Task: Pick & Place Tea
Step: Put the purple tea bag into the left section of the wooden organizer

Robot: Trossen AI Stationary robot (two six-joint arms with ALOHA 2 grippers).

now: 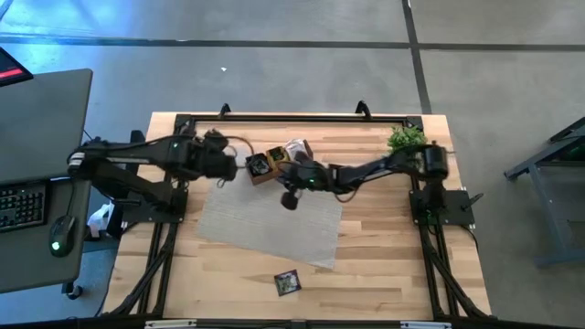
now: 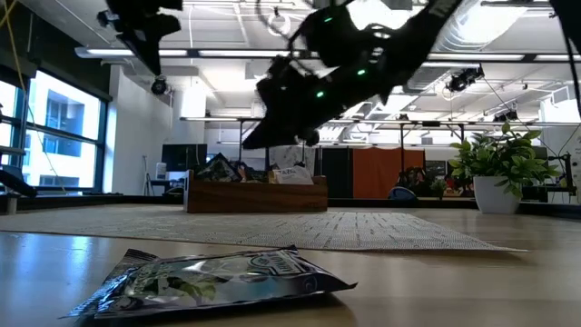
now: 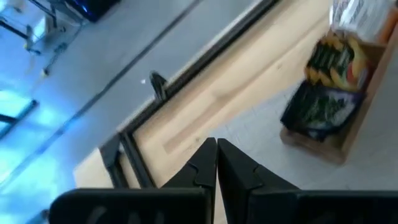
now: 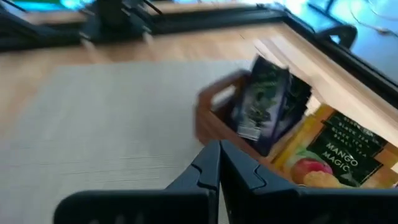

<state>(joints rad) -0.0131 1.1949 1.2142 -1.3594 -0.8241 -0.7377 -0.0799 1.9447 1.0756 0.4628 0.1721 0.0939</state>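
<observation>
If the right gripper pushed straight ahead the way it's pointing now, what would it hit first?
Most likely the wooden tray and the dark tea sachet standing at its near end. The right gripper, shut and empty, points at them over the mat; depth is uncertain.

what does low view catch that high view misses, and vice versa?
Low only: the room behind the table, with ceiling lights and windows, and the loose dark tea sachet side-on, close up. High only: the floor around the table, a keyboard and mouse at left, the mat's full outline. Both: wooden tray, potted plant, both arms over the tray.
</observation>
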